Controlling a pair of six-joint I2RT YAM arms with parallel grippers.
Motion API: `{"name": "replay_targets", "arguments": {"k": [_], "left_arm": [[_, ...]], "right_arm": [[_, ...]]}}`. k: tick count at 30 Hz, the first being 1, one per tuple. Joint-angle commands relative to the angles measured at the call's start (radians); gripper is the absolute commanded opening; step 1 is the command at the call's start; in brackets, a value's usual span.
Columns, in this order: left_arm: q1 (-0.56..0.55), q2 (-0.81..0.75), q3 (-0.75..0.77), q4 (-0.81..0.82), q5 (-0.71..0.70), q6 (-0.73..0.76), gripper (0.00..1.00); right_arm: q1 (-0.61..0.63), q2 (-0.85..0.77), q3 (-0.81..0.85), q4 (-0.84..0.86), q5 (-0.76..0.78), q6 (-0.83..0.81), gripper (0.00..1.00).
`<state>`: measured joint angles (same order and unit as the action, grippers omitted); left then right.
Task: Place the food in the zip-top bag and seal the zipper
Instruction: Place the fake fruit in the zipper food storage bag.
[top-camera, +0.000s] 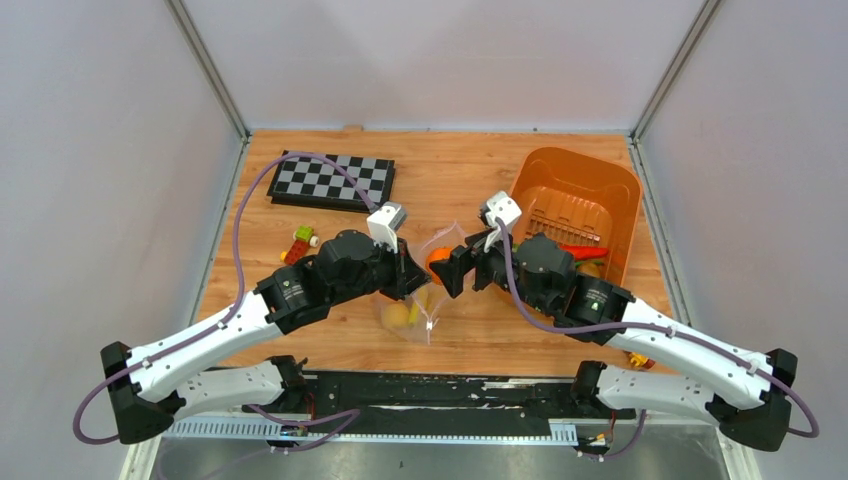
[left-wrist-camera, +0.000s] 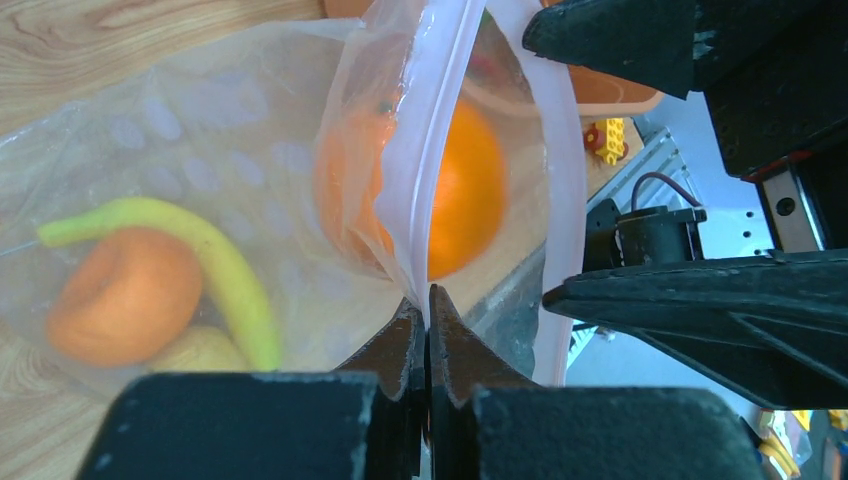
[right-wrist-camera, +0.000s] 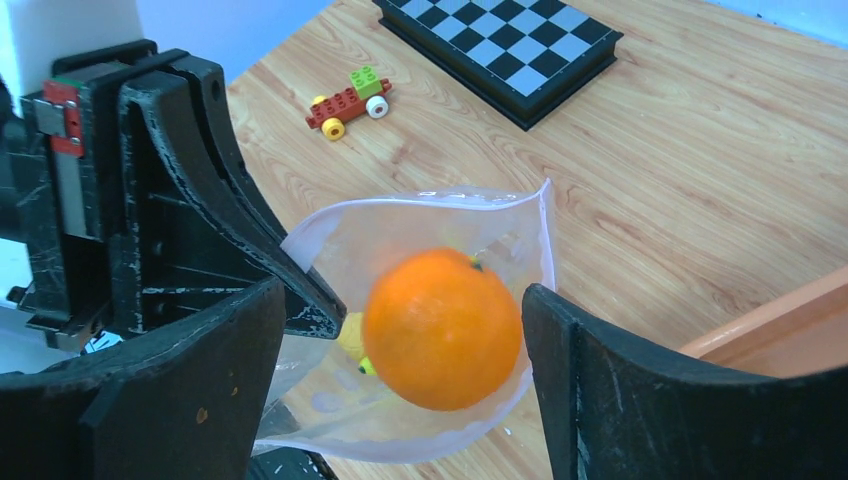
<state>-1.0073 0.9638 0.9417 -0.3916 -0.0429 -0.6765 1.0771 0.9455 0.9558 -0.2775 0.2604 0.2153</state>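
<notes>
The clear dotted zip-top bag (top-camera: 418, 312) lies mid-table with its mouth held up. My left gripper (left-wrist-camera: 428, 300) is shut on the bag's pink zipper strip (left-wrist-camera: 432, 130); it also shows from above (top-camera: 413, 276). My right gripper (right-wrist-camera: 400, 300) is open over the bag's mouth (right-wrist-camera: 440, 212). An orange ball (right-wrist-camera: 443, 328) sits between its fingers with a gap on each side, slightly blurred, in the open mouth. Inside the bag lie another orange piece (left-wrist-camera: 125, 295), a yellow banana-like piece (left-wrist-camera: 232, 275) and a yellowish piece.
An orange basket (top-camera: 622, 210) stands at the back right with a red chilli (top-camera: 583, 251) inside. A chessboard (top-camera: 335, 180) lies at the back left, a block toy (top-camera: 300, 243) in front of it. Small pieces lie near the right arm's base (top-camera: 636, 358).
</notes>
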Motion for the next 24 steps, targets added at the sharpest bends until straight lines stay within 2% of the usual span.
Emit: {"name": "replay_targets", "arguments": {"k": [1,12,16,20,24], "left_arm": [[-0.001,-0.007,0.018,0.035,0.0,-0.007,0.0],[-0.001,-0.031,0.013,0.021,-0.053,-0.004,0.0],[-0.001,-0.029,0.012,0.016,-0.056,-0.002,0.0],[-0.001,-0.027,0.008,0.021,-0.054,-0.005,0.0],[-0.002,-0.028,0.006,0.023,-0.054,-0.005,0.0]], "right_arm": [[0.002,-0.045,-0.006,0.041,-0.005,0.004,0.89],[0.001,-0.225,-0.09,0.075,0.096,0.027,0.92],[0.001,-0.257,-0.121,0.036,0.245,0.038,0.95],[-0.009,-0.239,-0.116,-0.077,0.45,0.066,0.97],[-0.083,-0.216,-0.1,-0.215,0.559,0.156,0.98]]}}
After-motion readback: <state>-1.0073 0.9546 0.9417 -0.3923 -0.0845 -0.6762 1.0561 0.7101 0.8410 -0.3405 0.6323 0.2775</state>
